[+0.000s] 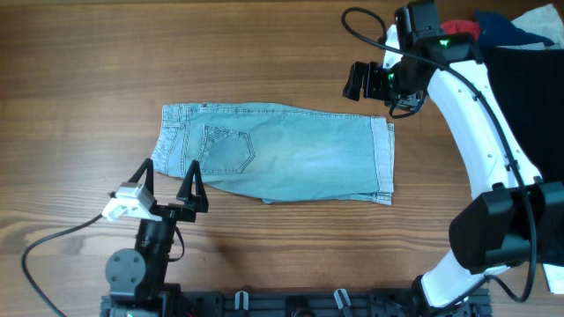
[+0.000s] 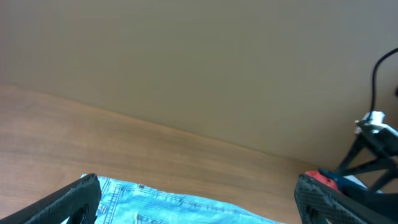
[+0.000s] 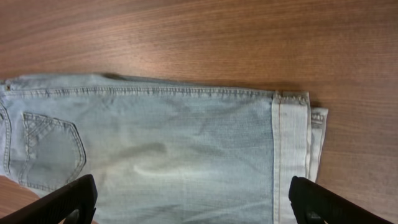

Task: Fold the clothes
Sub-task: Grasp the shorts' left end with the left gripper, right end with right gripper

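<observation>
While the left gripper (image 1: 169,183) hovers at seven o'clock of the denim shorts (image 1: 282,158), fingers spread and empty, the shorts lie flat mid-table (image 1: 88,79), hems toward three. The right gripper (image 1: 355,81), likewise spread, hangs at one o'clock.

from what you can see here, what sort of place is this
Probably a robot lab bench, not a home: the left gripper and right gripper hang open by denim shorts on a wooden table, other clothes piled at one corner.
</observation>
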### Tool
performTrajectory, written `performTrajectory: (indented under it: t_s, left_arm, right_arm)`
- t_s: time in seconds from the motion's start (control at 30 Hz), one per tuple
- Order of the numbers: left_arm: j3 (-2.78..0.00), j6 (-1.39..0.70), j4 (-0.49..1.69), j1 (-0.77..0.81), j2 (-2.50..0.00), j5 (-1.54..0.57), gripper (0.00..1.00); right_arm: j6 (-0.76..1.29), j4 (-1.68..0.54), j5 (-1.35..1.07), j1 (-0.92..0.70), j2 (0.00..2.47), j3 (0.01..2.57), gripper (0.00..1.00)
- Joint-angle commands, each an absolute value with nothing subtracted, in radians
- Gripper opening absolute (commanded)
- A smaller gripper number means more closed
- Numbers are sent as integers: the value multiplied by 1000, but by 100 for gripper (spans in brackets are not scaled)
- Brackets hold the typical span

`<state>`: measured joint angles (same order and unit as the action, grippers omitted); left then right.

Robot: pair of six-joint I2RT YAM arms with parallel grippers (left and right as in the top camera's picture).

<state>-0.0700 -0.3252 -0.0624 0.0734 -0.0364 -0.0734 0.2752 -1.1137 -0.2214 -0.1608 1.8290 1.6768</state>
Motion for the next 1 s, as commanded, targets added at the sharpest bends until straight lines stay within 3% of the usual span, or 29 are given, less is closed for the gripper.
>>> performTrajectory:
  t_s: [0.0, 0.1, 0.2, 0.37, 0.57, 0.7, 0.97]
  left_arm:
    - [-349, -181, 96, 67, -237, -88, 100]
    - [-619, -80, 327, 67, -511, -73, 100]
    - [-1010, -6, 675, 56, -941, -73, 100]
    - [-1421, -3, 1032, -27, -1389, -70, 100]
    - [-1472, 53, 1005, -211, -1738, -110, 100]
    - [-1472, 175, 1007, -292, -1896, -404, 100]
    - [-1472, 285, 987, -332, -2105, -485, 100]
  right_arm:
    - [292, -1095, -234, -163, 1843, 1671, 99]
    - [292, -1099, -234, -163, 1843, 1671, 99]
    - [291, -1114, -234, -163, 1843, 1671, 100]
    - [288, -1135, -234, -163, 1843, 1671, 100]
    - [288, -1145, -234, -163, 1843, 1671, 99]
    - [289, -1145, -234, -163, 1843, 1671, 100]
    - [287, -1145, -233, -163, 1843, 1671, 100]
